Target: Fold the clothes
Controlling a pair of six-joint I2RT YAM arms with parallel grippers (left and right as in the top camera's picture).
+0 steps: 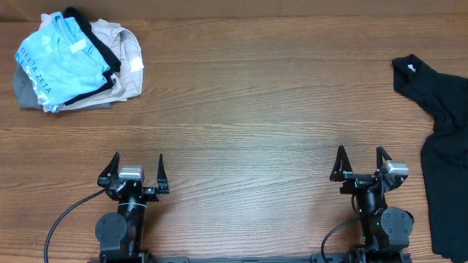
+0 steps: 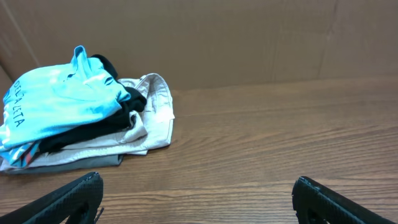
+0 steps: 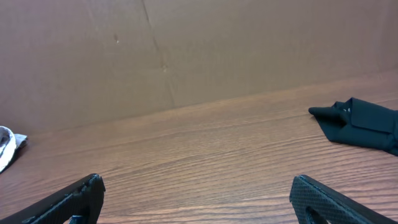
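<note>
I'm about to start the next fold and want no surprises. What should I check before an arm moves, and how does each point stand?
1. The left fingers open, holding nothing: ok.
2. The right fingers open, holding nothing: ok.
3. The black shirt lying loose on the right arm's side: ok.
4. Whole black shirt in view: not ok, it runs off the overhead picture's edge.
5. The pile under the light blue shirt apart from both arms: ok.

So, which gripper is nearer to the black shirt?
Right. The black shirt lies close beside the right gripper, on its right side, untouched. The left gripper is far across the table, nearer the folded pile.
</note>
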